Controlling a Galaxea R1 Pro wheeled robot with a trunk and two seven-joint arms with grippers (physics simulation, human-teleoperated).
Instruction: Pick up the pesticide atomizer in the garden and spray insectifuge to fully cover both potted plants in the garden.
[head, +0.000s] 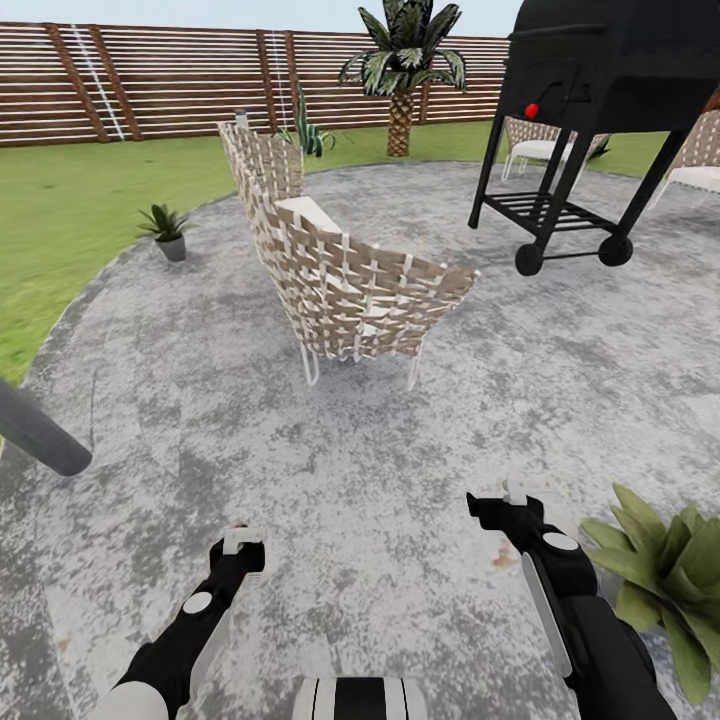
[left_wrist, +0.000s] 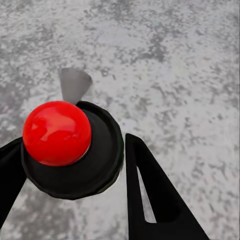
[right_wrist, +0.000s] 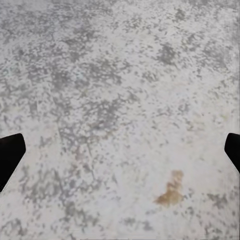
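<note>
My left gripper (head: 238, 548) hangs low over the stone patio (head: 420, 430). It is shut on the pesticide atomizer (left_wrist: 75, 155), seen from above as a round black top with a red knob and a grey nozzle. The black fingers (left_wrist: 155, 195) press on both sides of the top. One potted plant (head: 166, 230) in a grey pot stands at the patio's far left edge by the lawn. The other potted plant (head: 665, 585) spreads its leaves right beside my right arm. My right gripper (head: 505, 505) is open over bare stone (right_wrist: 120, 100), with nothing between its fingers.
A wicker chair (head: 340, 270) stands straight ahead, and a black grill (head: 600, 100) on wheels is at the far right. A tilted grey post (head: 40, 430) cuts in at the left. The fence (head: 150, 80), a palm (head: 400, 70) and an agave (head: 305, 130) line the back.
</note>
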